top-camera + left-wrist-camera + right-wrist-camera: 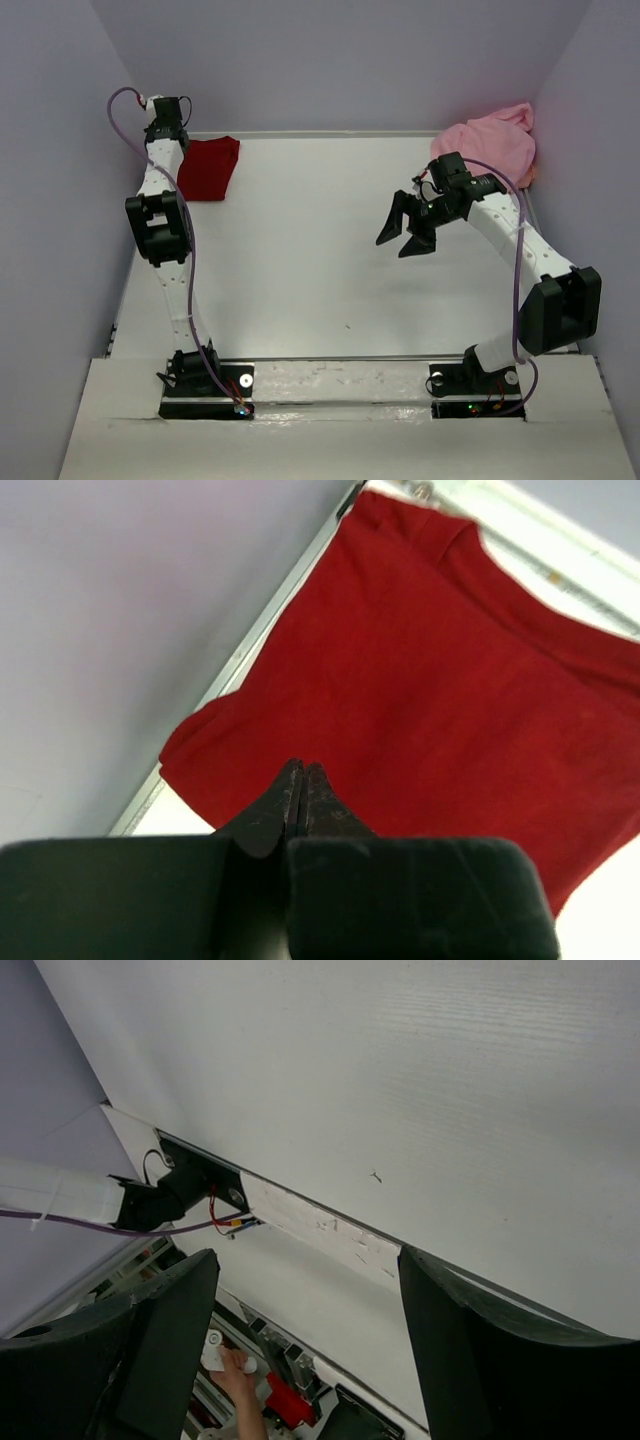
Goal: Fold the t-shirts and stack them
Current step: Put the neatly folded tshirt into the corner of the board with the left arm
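From above, the dark red t-shirt (208, 168) lies at the far left corner of the surface (300, 250), the light pink t-shirt (490, 145) bunched at its far right; the left wrist view shows the left jaws pressed together over the red cloth; the right wrist view shows the right jaws spread wide above the surface.

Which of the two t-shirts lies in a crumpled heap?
The light pink t-shirt, bunched in the far right corner; the dark red t-shirt lies flat at the far left.
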You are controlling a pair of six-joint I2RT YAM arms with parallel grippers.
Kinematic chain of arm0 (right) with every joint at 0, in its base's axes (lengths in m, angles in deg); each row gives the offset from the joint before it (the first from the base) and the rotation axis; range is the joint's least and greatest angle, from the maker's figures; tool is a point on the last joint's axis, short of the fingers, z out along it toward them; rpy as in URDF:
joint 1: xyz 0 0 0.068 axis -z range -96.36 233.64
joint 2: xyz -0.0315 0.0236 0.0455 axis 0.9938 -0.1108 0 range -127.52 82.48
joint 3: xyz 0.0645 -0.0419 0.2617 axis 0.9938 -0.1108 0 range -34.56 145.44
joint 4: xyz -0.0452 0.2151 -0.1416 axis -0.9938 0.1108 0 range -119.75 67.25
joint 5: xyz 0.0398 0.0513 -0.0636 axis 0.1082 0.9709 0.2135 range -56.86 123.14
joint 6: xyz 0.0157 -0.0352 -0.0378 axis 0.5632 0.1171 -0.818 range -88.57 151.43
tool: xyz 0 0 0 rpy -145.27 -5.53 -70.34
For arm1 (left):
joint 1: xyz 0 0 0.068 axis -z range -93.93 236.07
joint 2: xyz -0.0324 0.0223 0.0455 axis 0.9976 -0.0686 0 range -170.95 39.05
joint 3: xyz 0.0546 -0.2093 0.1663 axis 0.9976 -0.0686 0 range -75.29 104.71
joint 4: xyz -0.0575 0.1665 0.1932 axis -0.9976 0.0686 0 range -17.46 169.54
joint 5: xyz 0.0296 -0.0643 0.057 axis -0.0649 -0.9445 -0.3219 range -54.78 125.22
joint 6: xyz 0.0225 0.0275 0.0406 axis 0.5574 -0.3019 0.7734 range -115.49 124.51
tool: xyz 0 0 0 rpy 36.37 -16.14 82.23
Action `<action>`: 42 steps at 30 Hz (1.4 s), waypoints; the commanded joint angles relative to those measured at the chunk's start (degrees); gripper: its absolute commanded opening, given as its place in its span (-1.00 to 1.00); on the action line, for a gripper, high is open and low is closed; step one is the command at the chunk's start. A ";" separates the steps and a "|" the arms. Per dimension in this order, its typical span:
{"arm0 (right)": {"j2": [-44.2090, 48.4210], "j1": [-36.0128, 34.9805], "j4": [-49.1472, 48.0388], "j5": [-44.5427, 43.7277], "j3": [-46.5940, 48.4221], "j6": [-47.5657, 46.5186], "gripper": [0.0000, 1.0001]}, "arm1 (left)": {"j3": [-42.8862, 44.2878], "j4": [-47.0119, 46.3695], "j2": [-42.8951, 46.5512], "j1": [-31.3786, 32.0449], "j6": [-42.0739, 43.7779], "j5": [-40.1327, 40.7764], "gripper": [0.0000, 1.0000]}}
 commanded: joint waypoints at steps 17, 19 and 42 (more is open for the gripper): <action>0.74 0.28 0.01 0.41 2.90 -0.09 0.55 | 4.39 1.10 -7.22 -2.83 1.30 3.75 -1.00; 0.83 0.28 0.19 0.32 2.81 -0.18 0.55 | 4.73 1.01 -8.10 -3.00 1.39 3.49 -1.00; 1.80 0.28 0.10 0.24 2.72 0.61 0.55 | 10.10 1.89 -13.03 -4.76 0.95 6.03 -1.00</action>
